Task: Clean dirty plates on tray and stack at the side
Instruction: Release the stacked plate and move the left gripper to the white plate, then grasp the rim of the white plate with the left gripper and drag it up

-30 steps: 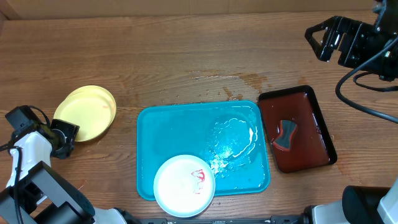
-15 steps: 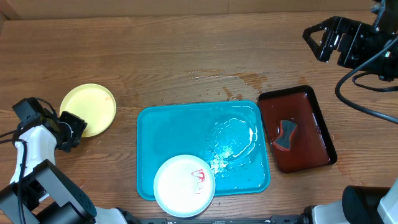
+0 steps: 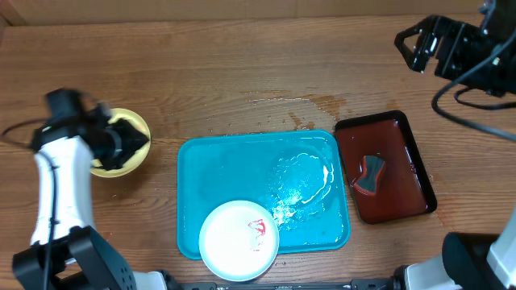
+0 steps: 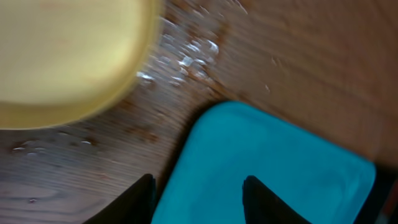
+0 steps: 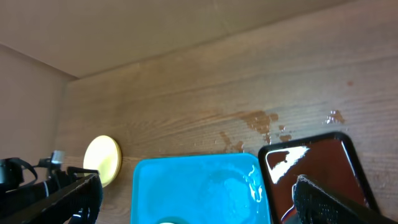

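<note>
The turquoise tray [image 3: 234, 161] lies wet at mid-table, a dark red-brown tray [image 3: 403, 173] just beside it. A red-smeared white plate [image 3: 230, 240] sits on the turquoise tray's near left corner, overhanging the rim; a yellow-green plate [image 3: 135, 122] lies well left. Over that hangs the left gripper [image 3: 127, 140], parted and empty; the right gripper [image 3: 413, 44] gapes far right.

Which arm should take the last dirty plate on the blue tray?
Probably left. The left gripper hangs open by the yellow plates, nearer the dirty plate; the right gripper sits at the far back corner.
</note>
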